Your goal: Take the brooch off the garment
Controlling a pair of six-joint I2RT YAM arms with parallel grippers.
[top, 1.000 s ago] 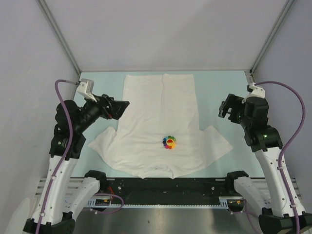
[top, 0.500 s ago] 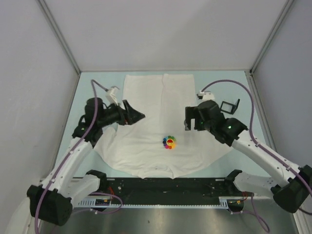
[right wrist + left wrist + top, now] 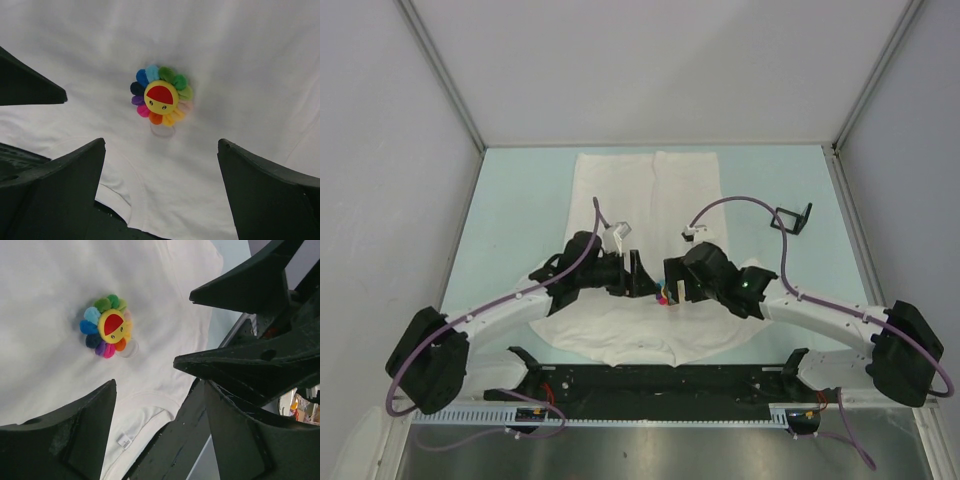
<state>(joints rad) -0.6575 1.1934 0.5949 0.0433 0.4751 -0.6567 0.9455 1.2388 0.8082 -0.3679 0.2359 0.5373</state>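
The garment [image 3: 650,190] is a white T-shirt spread flat on the table, collar toward the near edge. The brooch [image 3: 667,297], a rainbow-petalled flower with a yellow and red face, is pinned on its chest. My left gripper [image 3: 642,278] and right gripper [image 3: 673,281] hover close together just above it, partly hiding it from the top view. In the left wrist view the brooch [image 3: 107,326] lies ahead of the open left gripper [image 3: 160,390]. In the right wrist view the brooch [image 3: 161,96] sits centred beyond the open right gripper [image 3: 161,142]. Neither gripper holds anything.
A small black frame-like object [image 3: 793,217] stands on the teal table [image 3: 520,200] to the right of the shirt. The black base rail [image 3: 660,380] runs just below the collar. Grey walls close in the back and both sides.
Both arms have swung in from the table's sides to the middle and now hover over the brooch. Both grippers have stayed open.
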